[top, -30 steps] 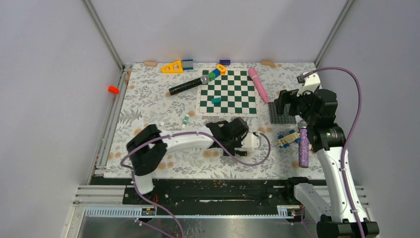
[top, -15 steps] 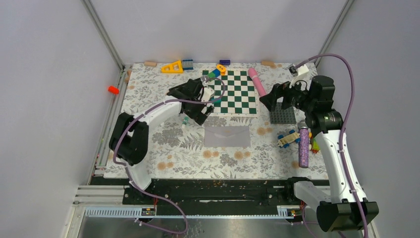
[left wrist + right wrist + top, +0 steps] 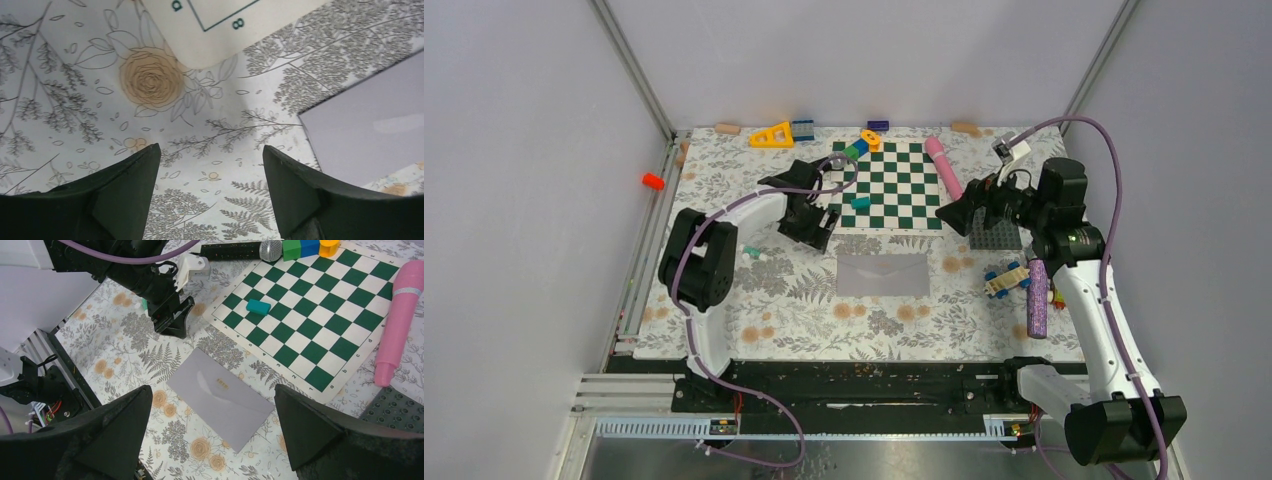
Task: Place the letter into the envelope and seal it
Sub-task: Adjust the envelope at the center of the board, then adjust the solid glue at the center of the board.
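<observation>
A plain light grey envelope (image 3: 882,274) lies flat on the flowered tablecloth (image 3: 774,310) in the middle of the table, its long sides running parallel to the near edge. It sits near the chessboard (image 3: 884,187) without touching it. Seen from the right wrist, its upper face is smooth and unmarked apart from a small gold spot at the centre. The curved edge of the flap can be made out, but it is impossible to say whether anything is inside.

Just beyond the envelope's far left corner, the left pincer (image 3: 816,228) points down, low over the cloth. Its jaws are parted and there is only printed fern between them. In the left wrist view the envelope's corner lies just outside the right-hand finger, and the rounded near corner of the chessboard shows ahead. It grips nothing, and whether its tips touch the cloth cannot be told.

To the right, the right pincer (image 3: 954,212) hangs above the board's right edge, close to a dark grey studded plate (image 3: 994,232). Its jaws are spread wide and are empty.

Farther back, a teal block (image 3: 860,202) rests on the green-and-white squares. A pink tube (image 3: 945,170) lies along the board's right side, and a black microphone (image 3: 240,249) lies by its far left corner.
</observation>
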